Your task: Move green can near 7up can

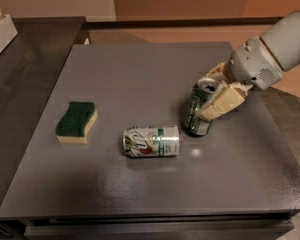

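The green can (196,115) is dark green with a silver top and stands a little tilted on the grey table (140,74) at the right of the middle. My gripper (217,91) reaches in from the right and is opening around the can's upper part, with cream fingers (222,101) on its sides. The 7up can (152,141) is white and silver with a green logo and lies on its side just left of the green can, a small gap between them.
A green and yellow sponge (77,122) lies on the table's left part. A darker counter (20,69) adjoins the table at the left, with a white box (0,31) on it. The arm's white body (270,54) hangs over the right edge.
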You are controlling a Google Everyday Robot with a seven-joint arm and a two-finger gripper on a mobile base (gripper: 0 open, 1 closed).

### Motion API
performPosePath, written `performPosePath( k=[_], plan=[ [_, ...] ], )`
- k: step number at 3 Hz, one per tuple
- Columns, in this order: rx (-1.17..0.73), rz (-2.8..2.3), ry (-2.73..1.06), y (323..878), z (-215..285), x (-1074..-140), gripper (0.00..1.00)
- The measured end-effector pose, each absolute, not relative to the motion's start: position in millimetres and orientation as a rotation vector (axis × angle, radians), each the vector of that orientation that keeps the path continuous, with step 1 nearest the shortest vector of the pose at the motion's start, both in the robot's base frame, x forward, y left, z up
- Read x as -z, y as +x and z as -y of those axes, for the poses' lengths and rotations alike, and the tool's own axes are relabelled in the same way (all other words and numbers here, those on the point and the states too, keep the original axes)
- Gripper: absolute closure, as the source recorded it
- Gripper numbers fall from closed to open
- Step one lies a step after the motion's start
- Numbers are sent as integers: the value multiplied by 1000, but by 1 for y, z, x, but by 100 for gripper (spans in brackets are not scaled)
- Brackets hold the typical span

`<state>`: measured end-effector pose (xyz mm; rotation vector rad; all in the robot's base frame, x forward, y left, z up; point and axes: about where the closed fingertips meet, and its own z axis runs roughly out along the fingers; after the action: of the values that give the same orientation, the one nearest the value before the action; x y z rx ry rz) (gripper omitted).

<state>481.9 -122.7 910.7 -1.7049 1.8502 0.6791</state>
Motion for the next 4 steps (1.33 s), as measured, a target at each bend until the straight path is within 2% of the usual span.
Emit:
performPosePath(
  k=[3, 4],
  plan=[
    [-726, -1831, -1722, 477, 111, -898, 17],
    [-725, -1829, -1723, 478, 109, -898, 0]
  ],
)
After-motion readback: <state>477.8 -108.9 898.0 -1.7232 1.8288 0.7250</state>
